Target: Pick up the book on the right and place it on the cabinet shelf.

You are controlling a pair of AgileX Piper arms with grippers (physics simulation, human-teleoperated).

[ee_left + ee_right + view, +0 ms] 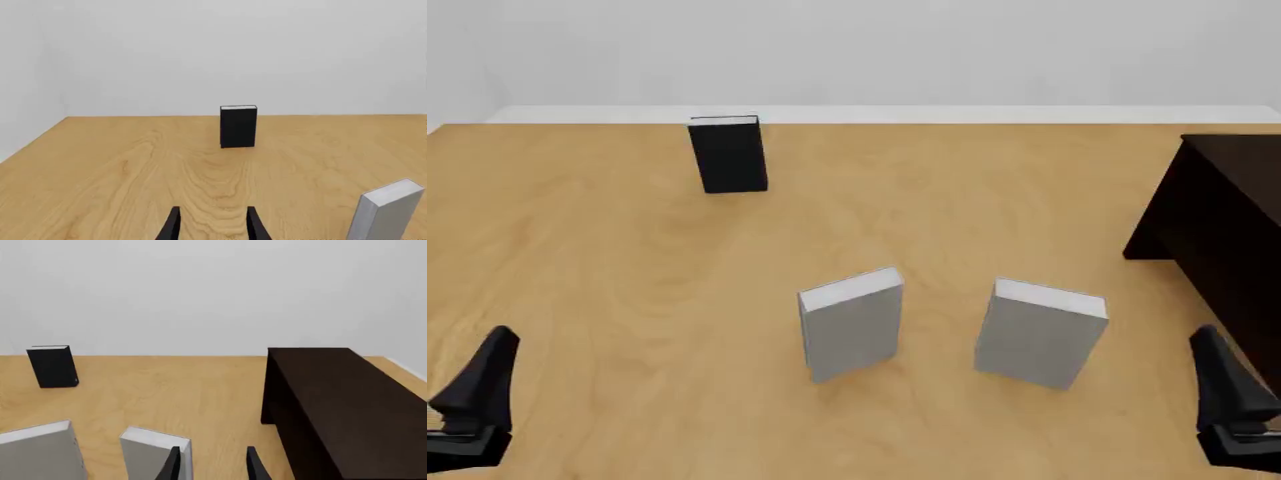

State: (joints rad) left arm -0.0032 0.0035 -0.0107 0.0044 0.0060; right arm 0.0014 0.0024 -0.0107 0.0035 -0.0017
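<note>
Right pincer [1228, 400] beside the book [1041, 333]

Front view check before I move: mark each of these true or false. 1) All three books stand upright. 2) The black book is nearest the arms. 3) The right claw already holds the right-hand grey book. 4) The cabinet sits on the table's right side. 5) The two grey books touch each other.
1) True: the black book, the left grey book and the right grey book all stand upright.
2) False: it is the farthest.
3) False: the right claw is open and holds nothing.
4) True: the cabinet is at the right.
5) False: bare table shows between them.
</note>
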